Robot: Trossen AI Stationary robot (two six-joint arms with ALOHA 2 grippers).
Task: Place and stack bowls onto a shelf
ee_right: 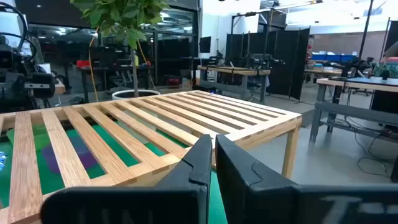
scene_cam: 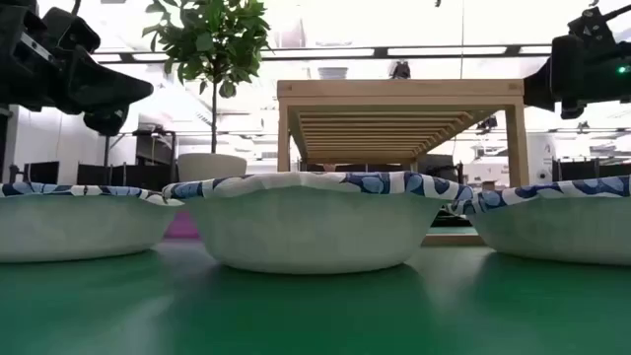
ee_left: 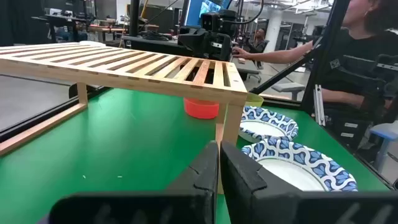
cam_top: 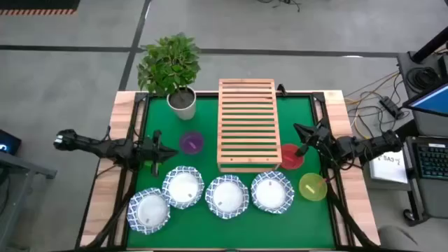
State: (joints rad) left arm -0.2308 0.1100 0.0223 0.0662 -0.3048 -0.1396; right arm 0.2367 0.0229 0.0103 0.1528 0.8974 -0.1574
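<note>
Nothing had been stacked yet: the shelf (cam_top: 246,123) stood bare mid-surface, four patterned bowls (cam_top: 227,194) in a row before it, the purple bowl (cam_top: 191,143) to its left, red (cam_top: 291,156) and yellow (cam_top: 312,187) to its right. The left gripper (cam_top: 159,149) and right gripper (cam_top: 305,138) (both with fingers together) hovered beside it; next, one must open over a bowl

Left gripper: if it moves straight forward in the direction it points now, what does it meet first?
Probably the shelf. The left gripper, fingers shut, points across the green mat toward the shelf's near corner leg. The blue-rimmed bowls lie beside that line, not in it. Depth is unclear, so it might narrowly pass the leg.
</note>
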